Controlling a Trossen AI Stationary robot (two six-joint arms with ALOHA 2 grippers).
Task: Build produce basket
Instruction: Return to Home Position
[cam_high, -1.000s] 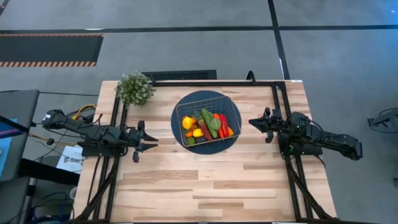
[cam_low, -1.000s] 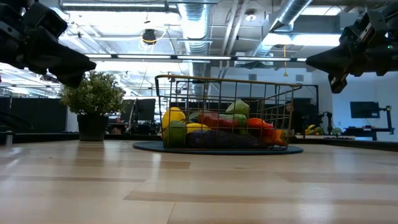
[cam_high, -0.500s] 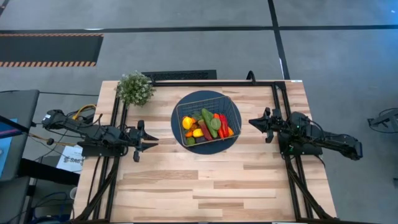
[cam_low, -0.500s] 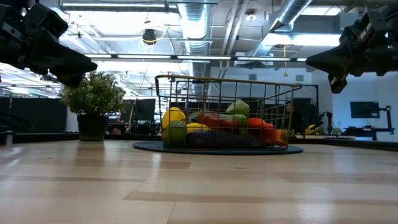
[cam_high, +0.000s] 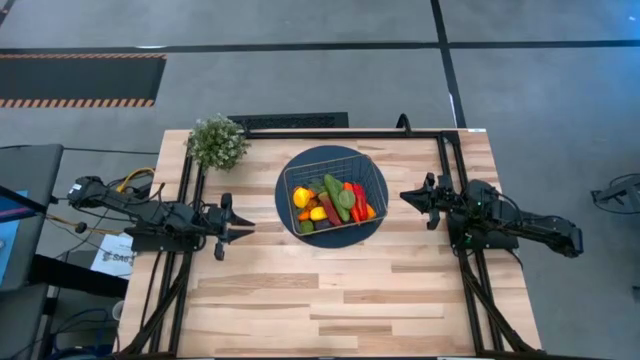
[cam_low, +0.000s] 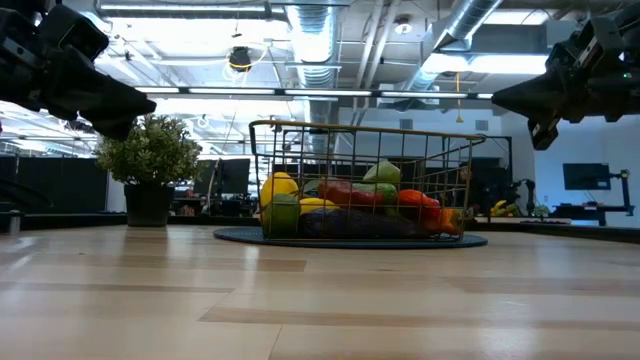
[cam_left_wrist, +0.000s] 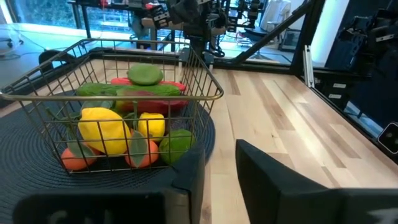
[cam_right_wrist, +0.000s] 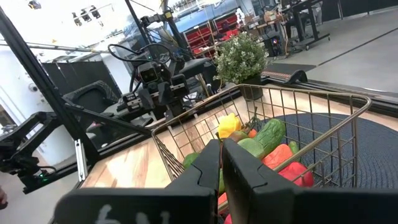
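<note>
Wooden surface (cam_high: 330, 300) carries everything. 2 dark arms are held low at opposite sides, well apart from the middle. Left hand (cam_high: 245, 230) is pointed toward the centre, fingers narrowly parted, nothing gripped. Right hand (cam_high: 404, 196) is pointed back at it, fingers pressed nearly together, nothing gripped. Dark blue disc (cam_high: 378, 226) lies at the centre toward the far edge. Wire basket (cam_low: 350, 150) is set upright on the disc. Potted plant (cam_high: 217, 142) stands at the far left corner. Produce (cam_high: 333, 203) is piled inside the basket: yellow, green, red, orange pieces.
</note>
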